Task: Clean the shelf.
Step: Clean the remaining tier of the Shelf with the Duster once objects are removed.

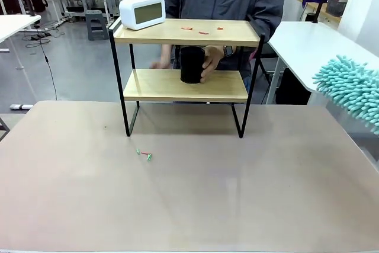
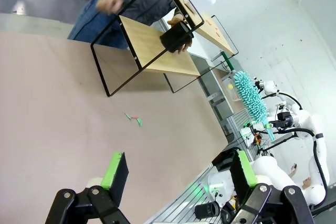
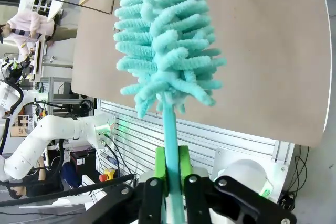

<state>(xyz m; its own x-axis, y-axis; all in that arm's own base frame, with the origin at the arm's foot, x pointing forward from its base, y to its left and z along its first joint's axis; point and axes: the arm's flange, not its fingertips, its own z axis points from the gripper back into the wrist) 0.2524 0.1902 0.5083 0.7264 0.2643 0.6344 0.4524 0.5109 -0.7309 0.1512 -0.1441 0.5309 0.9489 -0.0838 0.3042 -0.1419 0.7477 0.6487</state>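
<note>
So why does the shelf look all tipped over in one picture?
Left wrist view: the camera is rolled and wide-angle, so the shelf leans sideways. Front view: it stands straight and sharp. Right wrist view: the duster looks huge, being close.

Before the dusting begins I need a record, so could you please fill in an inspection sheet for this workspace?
Surface: beige table, with small green and red scraps lying in front of the shelf.
Job's things: shelf upright at the far side; red scraps on its top board.
Clutter: white clock on the top board's left end; black cylinder at the lower board, in the person's hand.
Grippers: left gripper open above the table; right gripper shut on the teal duster.
Cables: black cable on the floor, far left.
Surroundings: white table to the right.
</note>
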